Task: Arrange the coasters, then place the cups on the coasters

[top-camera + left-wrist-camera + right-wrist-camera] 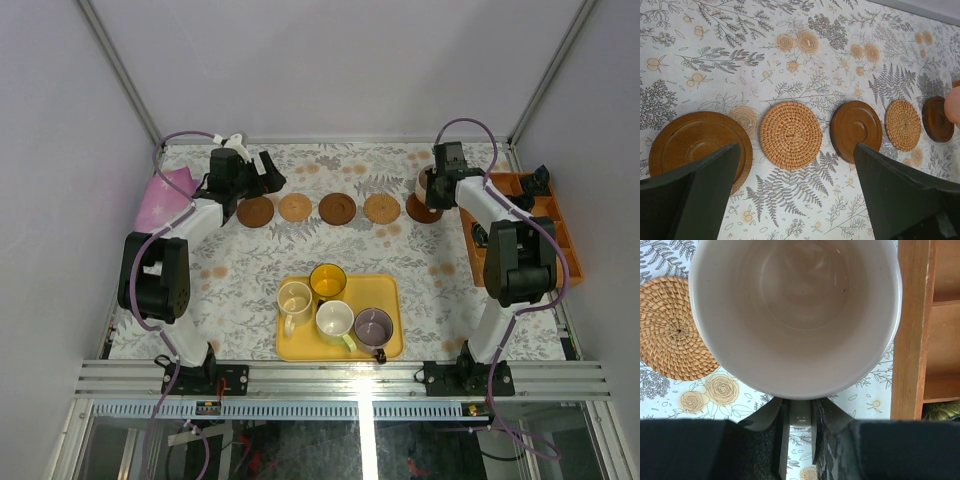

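Two jaws of the right gripper [800, 420] stand close together, pinched on the handle of the pink cup [795, 315], whose open mouth fills the wrist view. The cup is upright over the end coaster [418, 214], a dark disc at the right end of the row; I cannot tell whether it rests on the disc or hangs just above it. Just left of the cup lies a woven coaster [670, 330], and to its right is the wall of the orange tray [910, 330]. The left gripper [796, 150] has its jaws spread wide with nothing between them. It hovers over the row's left end, above the left coaster [695, 142], also dark, and a second woven one [790, 135]. A middle dark disc [856, 129] comes next. All five discs lie in a line across the far half of the table [240, 270], none touching. Nearer the arms, a yellow tray [300, 348] holds four cups: yellow cup [327, 281], cream cup [295, 298], pale cup [335, 320] and purple cup [373, 326]. A pink cloth [165, 195] lies at the far left.
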Robot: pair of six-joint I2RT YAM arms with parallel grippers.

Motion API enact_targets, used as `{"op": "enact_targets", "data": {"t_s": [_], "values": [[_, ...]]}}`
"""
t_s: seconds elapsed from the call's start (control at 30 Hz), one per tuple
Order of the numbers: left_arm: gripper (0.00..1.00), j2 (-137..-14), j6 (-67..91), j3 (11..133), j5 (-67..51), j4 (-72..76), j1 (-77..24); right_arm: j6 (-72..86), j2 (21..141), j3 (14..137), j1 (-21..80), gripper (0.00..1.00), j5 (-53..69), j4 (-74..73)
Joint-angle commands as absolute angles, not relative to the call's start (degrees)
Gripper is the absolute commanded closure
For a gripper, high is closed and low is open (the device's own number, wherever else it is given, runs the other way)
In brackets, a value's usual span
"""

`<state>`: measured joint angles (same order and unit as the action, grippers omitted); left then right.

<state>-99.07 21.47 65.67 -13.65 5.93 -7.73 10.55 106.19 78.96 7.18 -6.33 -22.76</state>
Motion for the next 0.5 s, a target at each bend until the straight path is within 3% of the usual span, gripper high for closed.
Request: {"op": "enact_targets", "data": {"t_s": [0.0, 0.47], "values": [[0.04, -99.1, 21.73, 66.84, -13.93, 7.71, -7.91, 11.64, 105.0, 82.97, 7.28, 1.0, -5.78, -20.52], [0.04, -99.49, 21.95, 66.9, -14.45, 7.64, -7.91, 13.22, 105.85, 84.44, 7.29, 1.0, -4.26, -24.38]]}}
